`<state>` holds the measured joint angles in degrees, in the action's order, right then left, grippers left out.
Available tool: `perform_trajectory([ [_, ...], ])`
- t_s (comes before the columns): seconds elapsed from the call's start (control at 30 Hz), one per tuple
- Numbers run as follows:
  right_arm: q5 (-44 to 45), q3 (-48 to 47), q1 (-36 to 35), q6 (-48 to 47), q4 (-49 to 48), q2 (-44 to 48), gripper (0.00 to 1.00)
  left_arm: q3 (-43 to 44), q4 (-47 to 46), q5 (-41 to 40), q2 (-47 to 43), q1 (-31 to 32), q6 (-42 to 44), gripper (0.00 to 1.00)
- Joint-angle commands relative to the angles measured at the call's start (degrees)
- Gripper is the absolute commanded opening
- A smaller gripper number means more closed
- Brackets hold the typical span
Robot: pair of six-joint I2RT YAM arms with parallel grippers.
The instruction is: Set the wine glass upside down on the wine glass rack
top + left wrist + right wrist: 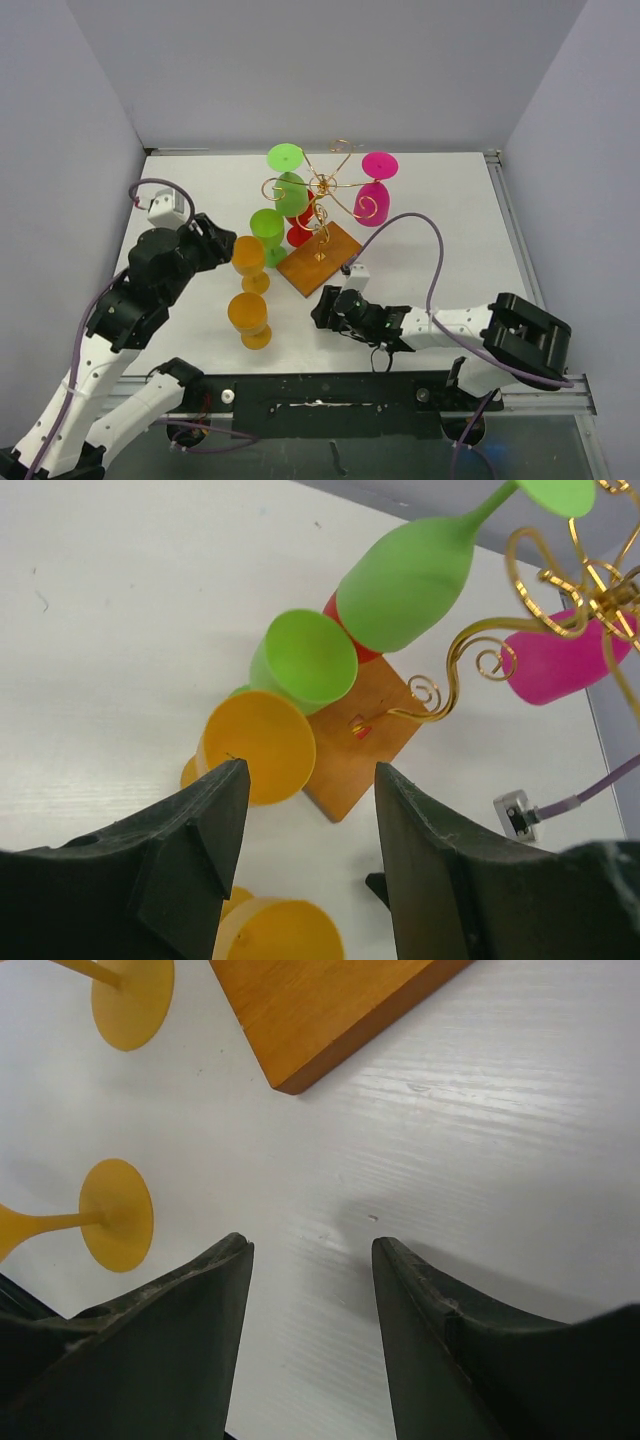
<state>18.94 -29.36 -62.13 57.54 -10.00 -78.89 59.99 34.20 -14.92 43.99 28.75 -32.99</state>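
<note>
Left tool (310,780) spread, pinching nothing. An orange glass (248,258) stands upright just left of the rack (322,190). Right tool (312,1250) spread and empty, I note, over the desk (480,1140) before the rack.

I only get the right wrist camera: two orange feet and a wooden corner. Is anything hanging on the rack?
Observer: Yes. A green glass and a pink glass hang upside down on the gold wire rack.
Operator: Is the left gripper holding a glass?
Observer: No. The left gripper is open and empty, facing the orange glass beside an upright green glass.
Operator: Whose feet do I see?
Observer: That orange glass and a second orange glass, both upright on the table.
</note>
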Motion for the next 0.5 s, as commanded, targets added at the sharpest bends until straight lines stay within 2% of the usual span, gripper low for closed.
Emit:
perform_trajectory([
  [0.0,1.5,-5.0,-1.0,2.6,-8.9,-4.9,0.5,-2.6,3.3,-1.9,-5.3,-0.4,-3.5,0.5],
  [0.13,-0.7,-7.2,-0.8,-1.1,-13.7,-9.3,0.47,-5.9,2.7,-2.9,-6.8,-0.4,-4.7,0.5],
  [0.47,-6.9,-8.6,3.5,-2.0,-27.2,-20.8,0.38,-9.3,-1.0,-9.3,-5.7,-0.5,-6.4,0.5],
])
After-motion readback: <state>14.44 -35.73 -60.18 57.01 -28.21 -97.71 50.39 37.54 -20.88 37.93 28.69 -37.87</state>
